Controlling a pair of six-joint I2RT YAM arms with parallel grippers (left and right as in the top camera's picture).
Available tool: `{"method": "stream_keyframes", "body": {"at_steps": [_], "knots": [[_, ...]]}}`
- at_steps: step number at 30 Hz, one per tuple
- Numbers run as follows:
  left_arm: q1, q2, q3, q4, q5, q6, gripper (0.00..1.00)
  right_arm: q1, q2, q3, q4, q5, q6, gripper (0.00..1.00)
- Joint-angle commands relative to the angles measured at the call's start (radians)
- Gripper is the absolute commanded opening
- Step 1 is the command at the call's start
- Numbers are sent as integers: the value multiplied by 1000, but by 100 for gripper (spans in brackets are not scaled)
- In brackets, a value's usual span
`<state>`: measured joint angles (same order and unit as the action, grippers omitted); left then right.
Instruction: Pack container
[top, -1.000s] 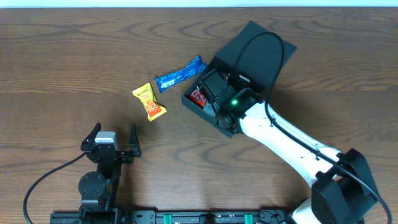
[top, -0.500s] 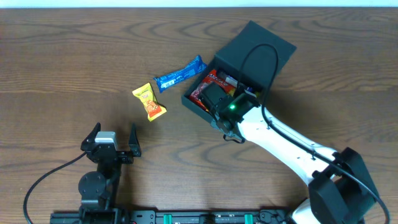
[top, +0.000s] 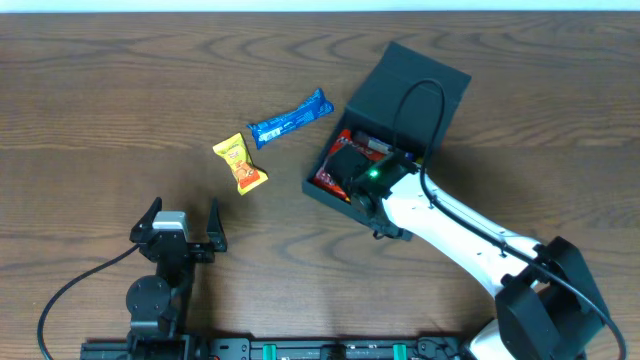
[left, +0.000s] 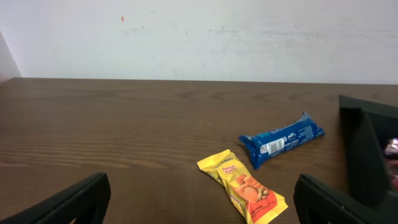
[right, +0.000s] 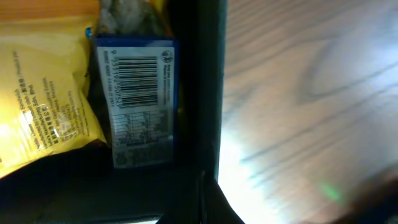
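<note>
Overhead: container (top: 408, 88) sits right of table (top: 120, 90) centre, nearer the far edge, lid flapped open, packets inside. Right hand (top: 348, 166) is down in it, closed tight; can't see anything pinched. Left hand (top: 185, 208) at the near edge, wide open, empty. Blue packet (top: 290, 118) and yellow packet (top: 240, 163) lie just left of the container.

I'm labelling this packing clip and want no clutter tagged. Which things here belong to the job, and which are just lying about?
Belong to the job:
container, open
packets already inside it
blue packet and yellow packet on the table, probably next to go in

Just lying about:
black cable at the table's near left
</note>
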<state>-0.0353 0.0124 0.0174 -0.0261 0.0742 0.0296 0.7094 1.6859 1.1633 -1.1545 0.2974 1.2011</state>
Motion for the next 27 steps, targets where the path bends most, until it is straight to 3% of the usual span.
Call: {"method": "stream_keyframes", "body": {"at_steps": [1, 6, 12, 19, 27], "knots": [[2, -2, -13, -44, 11, 0, 95, 5, -4, -9, -21, 95, 14, 2], [2, -2, -13, -44, 11, 0, 95, 1, -4, -14, -64, 230, 14, 1], [2, -2, -13, -44, 11, 0, 95, -12, -55, -14, 35, 195, 0, 2], [2, -2, -13, -44, 11, 0, 95, -177, -74, -11, 500, -170, -465, 2], [2, -2, -13, -44, 11, 0, 95, -304, -37, -10, 687, -442, -726, 2]]}}
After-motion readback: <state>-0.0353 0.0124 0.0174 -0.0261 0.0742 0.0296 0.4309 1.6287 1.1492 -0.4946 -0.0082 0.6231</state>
